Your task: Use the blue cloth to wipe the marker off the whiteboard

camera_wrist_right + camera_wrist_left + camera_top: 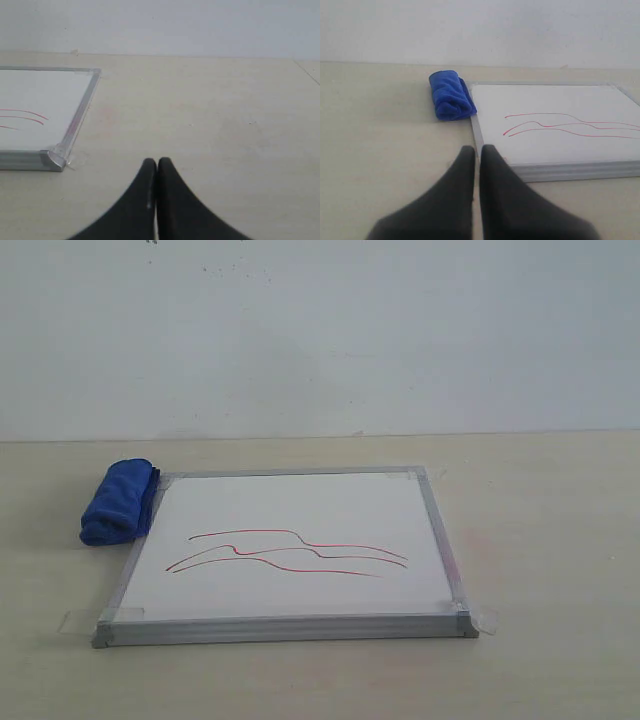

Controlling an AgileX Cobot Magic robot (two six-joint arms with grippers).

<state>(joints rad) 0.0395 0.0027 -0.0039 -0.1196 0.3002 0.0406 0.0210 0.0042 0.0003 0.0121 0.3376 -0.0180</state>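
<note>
Exterior view: A whiteboard (300,510) lies flat on a pale table (540,530), set back from the table's far edge, where a white wall (320,330) rises. A rolled blue cloth (118,502) sits on the table toward that far edge, touching the board's left frame near its far left corner. Red marker lines (290,552) wave across the middle of the board, from near its left edge toward its right edge. Clear tape tabs (487,620) stick out at the board's corners. Neither arm appears in this view.

Left wrist view: The left gripper (480,149) hangs over bare table just off the board's near left corner, its black jaws drawn together and holding nothing. Beyond it the cloth (451,95) rests against the left frame of the whiteboard (545,100), and the marker lines (560,125) run off across the white surface.

Right wrist view: The right gripper (157,161) hangs over bare table (200,110) beside the board's near right corner, jaws pressed together and empty. The right edge of the whiteboard (40,92) shows, with the ends of the marker lines (25,116) stopping short of its frame.
</note>
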